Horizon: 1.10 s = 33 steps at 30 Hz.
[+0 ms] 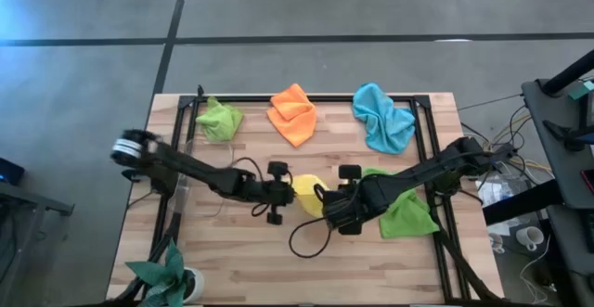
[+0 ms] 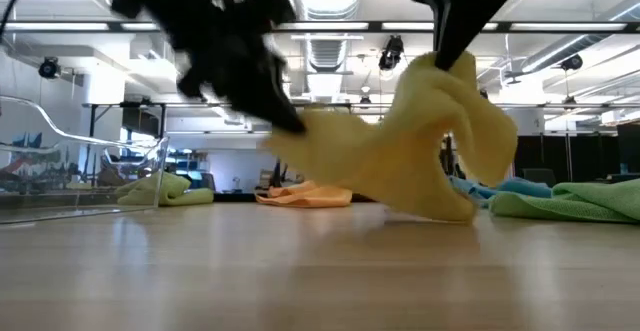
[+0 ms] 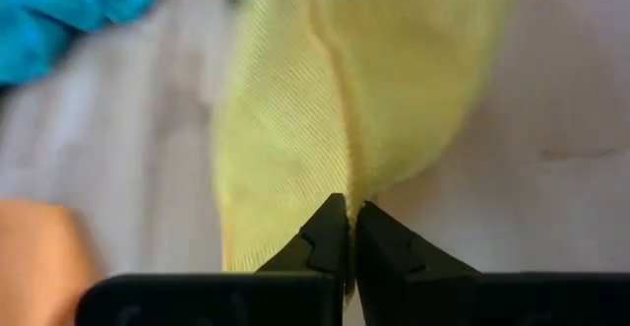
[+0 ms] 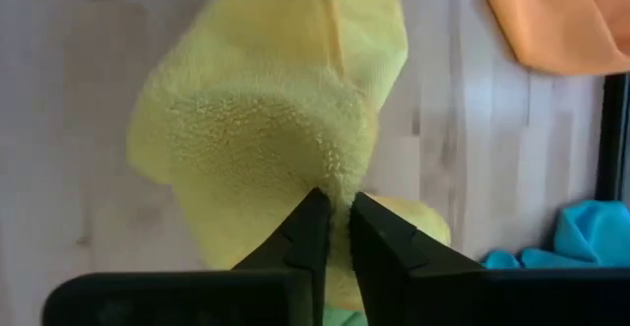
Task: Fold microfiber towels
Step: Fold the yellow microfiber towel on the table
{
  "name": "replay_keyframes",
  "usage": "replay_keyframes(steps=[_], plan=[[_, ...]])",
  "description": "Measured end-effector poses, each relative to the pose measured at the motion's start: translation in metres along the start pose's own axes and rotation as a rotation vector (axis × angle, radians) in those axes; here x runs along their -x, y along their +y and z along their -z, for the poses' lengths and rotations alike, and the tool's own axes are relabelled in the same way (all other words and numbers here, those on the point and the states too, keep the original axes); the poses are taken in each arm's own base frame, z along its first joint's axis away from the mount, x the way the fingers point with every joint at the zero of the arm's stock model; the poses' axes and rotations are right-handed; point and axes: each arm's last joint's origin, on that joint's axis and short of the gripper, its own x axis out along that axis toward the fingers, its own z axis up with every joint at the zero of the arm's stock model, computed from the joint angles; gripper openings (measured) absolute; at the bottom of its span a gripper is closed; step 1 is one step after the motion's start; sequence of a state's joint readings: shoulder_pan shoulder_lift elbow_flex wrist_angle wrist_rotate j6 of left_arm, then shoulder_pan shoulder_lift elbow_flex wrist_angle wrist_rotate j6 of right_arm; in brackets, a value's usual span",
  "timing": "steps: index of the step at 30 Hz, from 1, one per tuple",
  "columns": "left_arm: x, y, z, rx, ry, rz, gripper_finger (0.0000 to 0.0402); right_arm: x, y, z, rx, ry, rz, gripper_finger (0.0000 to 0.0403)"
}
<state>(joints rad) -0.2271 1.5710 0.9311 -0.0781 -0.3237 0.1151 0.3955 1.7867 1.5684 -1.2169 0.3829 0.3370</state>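
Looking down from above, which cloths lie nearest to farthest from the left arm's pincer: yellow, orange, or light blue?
1. Yellow cloth, pinched in the left pincer, mid-table.
2. Orange cloth, along the far edge, in the middle.
3. Light blue cloth, far edge, toward the right arm's side.

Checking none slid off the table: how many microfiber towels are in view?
5. Lime green towel back left, orange towel back centre, light blue towel back right, yellow towel mid-table held between both hands, darker green towel partly under the right arm. None looks hidden.
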Motion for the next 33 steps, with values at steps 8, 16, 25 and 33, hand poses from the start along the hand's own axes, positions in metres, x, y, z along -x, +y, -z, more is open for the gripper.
replay_keyframes(steps=[8,16,25,33], plan=[[0.062,0.008,-0.025,0.039,-0.135,0.01,0.0,-0.008,0.023,0.008,0.032,-0.006,-0.09,0.0114],[0.029,-0.033,-0.006,-0.035,-0.01,0.081,0.0,-0.049,0.049,0.008,-0.087,-0.227,-0.188,0.0156],[0.027,-0.057,-0.01,-0.085,-0.007,0.137,0.0,-0.074,0.028,0.001,-0.081,-0.297,-0.114,0.0157],[0.045,-0.053,-0.015,-0.057,-0.059,0.135,0.0,-0.107,0.01,-0.017,-0.05,-0.282,-0.408,0.0153]])
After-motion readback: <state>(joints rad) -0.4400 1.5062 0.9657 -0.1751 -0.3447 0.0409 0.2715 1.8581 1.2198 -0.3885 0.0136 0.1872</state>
